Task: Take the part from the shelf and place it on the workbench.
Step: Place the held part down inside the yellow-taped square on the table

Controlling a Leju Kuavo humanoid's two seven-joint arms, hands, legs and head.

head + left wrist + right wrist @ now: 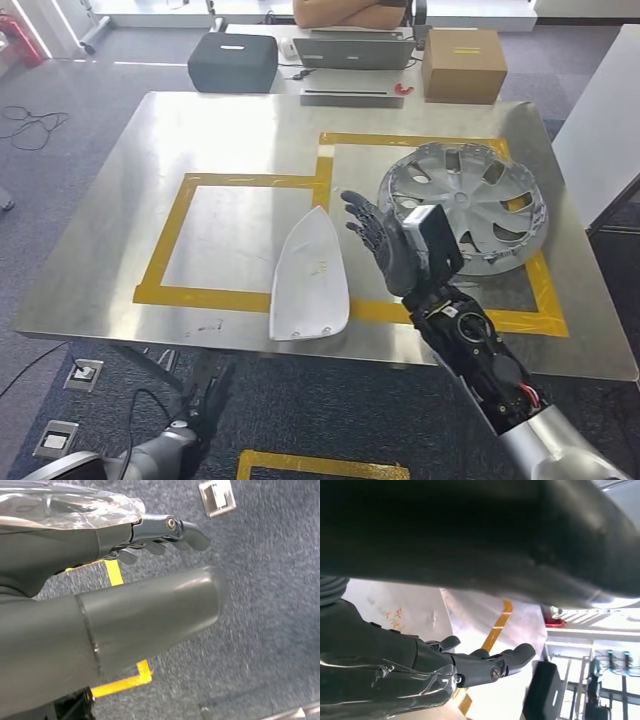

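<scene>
The white curved part (309, 275) lies flat on the metal workbench (151, 160), across the near strip of yellow tape. In the right wrist view its white surface (395, 615) shows beyond the dark fingers (486, 662). My right hand (377, 235) hovers just to the right of the part, fingers spread and holding nothing, apart from it. My left hand (204, 395) hangs low below the front edge of the workbench, over the carpet; its fingers (166, 530) are stretched out and hold nothing.
A silver wheel cover (468, 205) lies on the workbench right of my right hand. At the far side stand a black case (232, 62), a laptop (353, 50) and a cardboard box (462, 65), with a person's arms behind. Floor sockets (83, 372) sit in the carpet.
</scene>
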